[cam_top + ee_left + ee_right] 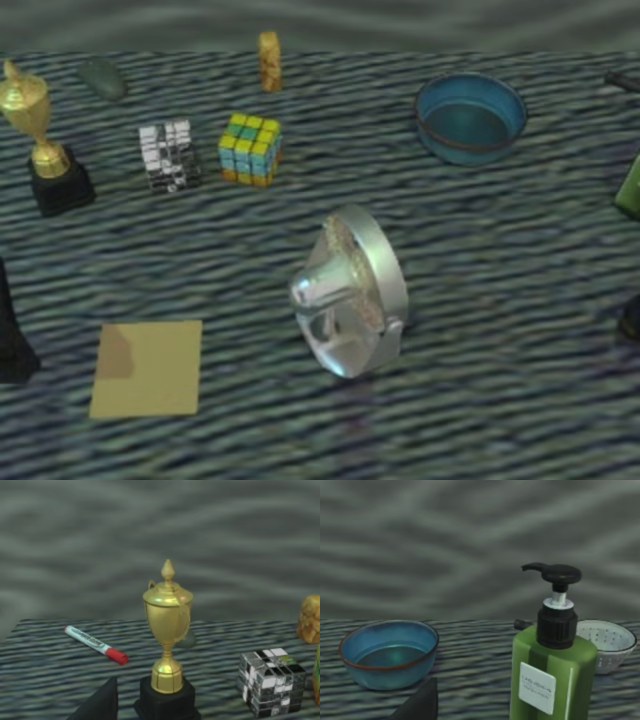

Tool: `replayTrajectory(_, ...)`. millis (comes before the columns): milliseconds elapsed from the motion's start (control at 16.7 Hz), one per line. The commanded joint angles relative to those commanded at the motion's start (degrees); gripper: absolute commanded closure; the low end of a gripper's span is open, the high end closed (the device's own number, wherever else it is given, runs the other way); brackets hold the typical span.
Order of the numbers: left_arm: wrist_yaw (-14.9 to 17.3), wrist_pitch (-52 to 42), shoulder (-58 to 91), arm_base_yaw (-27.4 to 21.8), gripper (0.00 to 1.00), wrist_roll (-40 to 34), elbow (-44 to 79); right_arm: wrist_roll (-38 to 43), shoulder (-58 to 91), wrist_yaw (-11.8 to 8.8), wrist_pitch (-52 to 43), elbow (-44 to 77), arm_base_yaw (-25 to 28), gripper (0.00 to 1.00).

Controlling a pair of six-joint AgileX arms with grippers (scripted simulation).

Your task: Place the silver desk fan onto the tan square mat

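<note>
Nearest the lower edge of the top view, the tan square mat (147, 368) is lying flat on the table (480, 330) at about seven o'clock from the centre, with nothing on it. The silver desk fan (350, 292) is sitting near the middle, toward five o'clock, tipped so its cone hub is pointing left; it is well apart from the mat, off at the mat's two o'clock.

The left gripper (12, 330) is waiting at nine o'clock on the left edge and the right gripper (630, 320) at three o'clock on the right edge. Only a dark fingertip is showing in each wrist view, so I cannot tell how either pair of jaws is set; neither is touching the fan.

Farther back, a silver mirrored cube (168, 155) and a coloured cube (250, 149) are standing side by side at eleven o'clock, with a gold trophy (40, 135) at ten. A blue bowl (470, 117) is resting at one o'clock, and a green pump bottle (552, 672) is standing beside it in the right wrist view.
</note>
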Motion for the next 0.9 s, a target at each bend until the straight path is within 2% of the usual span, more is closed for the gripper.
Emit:
replayTrajectory(240, 0.1, -1.3, 1.6, -0.5, 0.0, -0.6, 1.5, 0.0, 0.0, 0.0, 0.0, 0.0, 0.0, 0.0)
replayTrajectory(420, 0.3, -6.6, 8.4, -2.6, 0.0, -3.0, 7.6, 0.0, 0.0, 0.0, 0.0, 0.0, 0.0, 0.0)
replayTrajectory(660, 0.6, -18.3, 23.7, -7.2, 0.0, -9.0, 21.9, 0.0, 0.0, 0.0, 0.0, 0.0, 0.0, 0.0)
replayTrajectory(900, 0.8, -33.1, 43.8, -13.4, 0.0, -18.0, 41.4, 0.0, 0.0, 0.0, 0.0, 0.0, 0.0, 0.0)
